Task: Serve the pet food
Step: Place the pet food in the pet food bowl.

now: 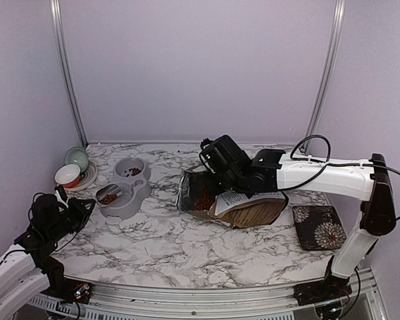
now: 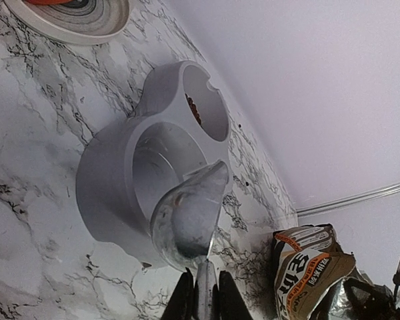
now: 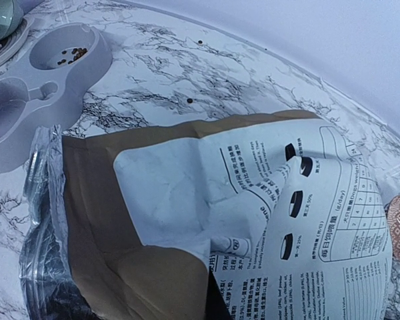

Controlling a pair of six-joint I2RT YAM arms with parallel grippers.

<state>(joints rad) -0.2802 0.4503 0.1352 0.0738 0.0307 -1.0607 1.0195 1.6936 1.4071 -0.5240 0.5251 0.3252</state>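
Reddish-brown pet food (image 1: pixel 200 197) shows in three places. A heap sits in the open mouth of the bag (image 1: pixel 250 210), a few pellets lie in the far well (image 2: pixel 195 110) of the grey feeder (image 1: pixel 130 200), and a small patch sits at the near well (image 1: pixel 108 198), where the scoop (image 2: pixel 187 217) rests.

The left gripper (image 2: pixel 204 301) is pinched on the scoop's thin handle. The scoop's long axis runs straight away from the gripper, with its mouth over the near well's rim. The coming move turns on that line. The well lies directly ahead of the left gripper and touches the scoop, so a roll of the wrist should tip whatever the scoop carries. The left arm is much the nearer to the feeder.

The bag lies on its side on the table (image 1: pixel 187 247), well to the right of the feeder, its mouth facing the feeder. The right gripper (image 1: pixel 212 177) is pressed together above that mouth, apparently on a fold of the bag's upper wall, propping it open.

The top view shows kibble at the scoop, but not whether it is in the scoop or already in the well. The left wrist view shows the grip on the handle and the scoop's tilt, yet the part of the well it shows looks bare. The right wrist view shows the bag's printed face close up and the pellets in the far well, but little of its own fingers.
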